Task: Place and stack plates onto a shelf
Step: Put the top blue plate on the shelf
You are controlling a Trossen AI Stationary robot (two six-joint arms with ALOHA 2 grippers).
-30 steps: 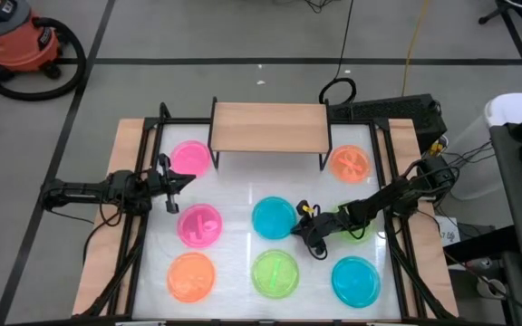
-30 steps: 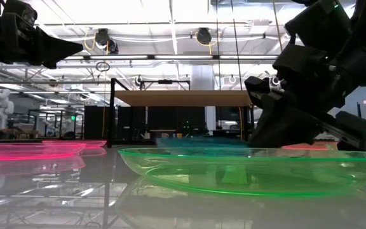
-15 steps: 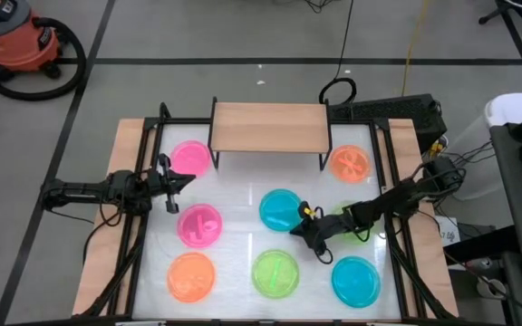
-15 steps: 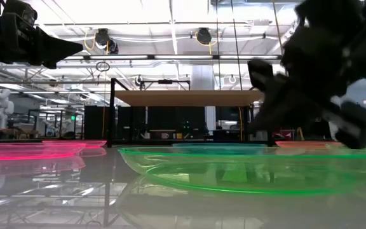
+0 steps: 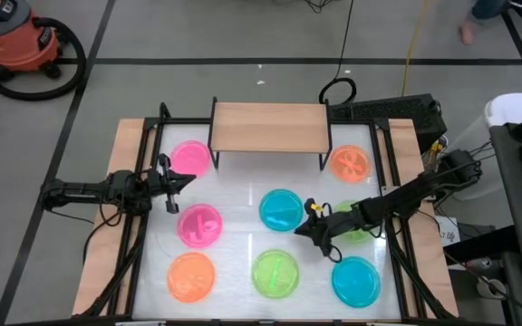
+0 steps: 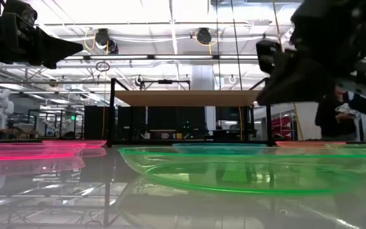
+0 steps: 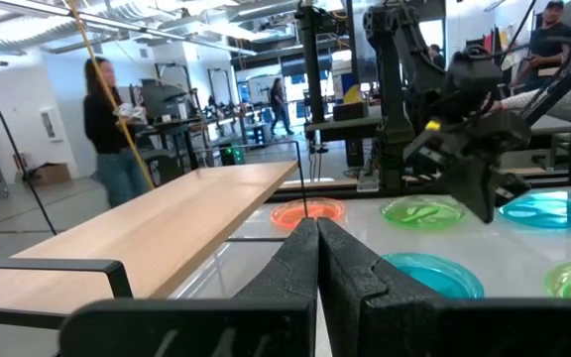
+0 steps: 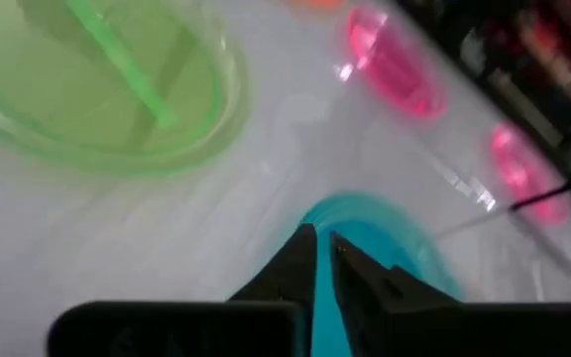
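The light-wood shelf (image 5: 270, 127) stands on black legs at the table's far side, its board bare. Eight plates lie flat on the white tabletop: two pink (image 5: 190, 157) (image 5: 199, 225), two orange (image 5: 191, 276) (image 5: 350, 163), two green (image 5: 275, 273) (image 5: 359, 226) and two blue (image 5: 281, 209) (image 5: 356, 279). My right gripper (image 5: 306, 228) is shut and hangs above the table beside the middle blue plate's (image 8: 375, 248) near-right rim, its arm over one green plate. In the low view it (image 6: 278, 76) is raised off the table. My left gripper (image 5: 187, 178) is shut and waits in the air between the two pink plates.
Black rails (image 5: 143, 217) run along the table's left and right sides. A person (image 7: 117, 129) stands in the room beyond the shelf. Bare tabletop (image 5: 243, 181) lies in front of the shelf, between the plates.
The middle blue plate has slid a short way toward the far edge, with my shut right gripper at its near rim. My right gripper has then risen off the table, as the low view shows.
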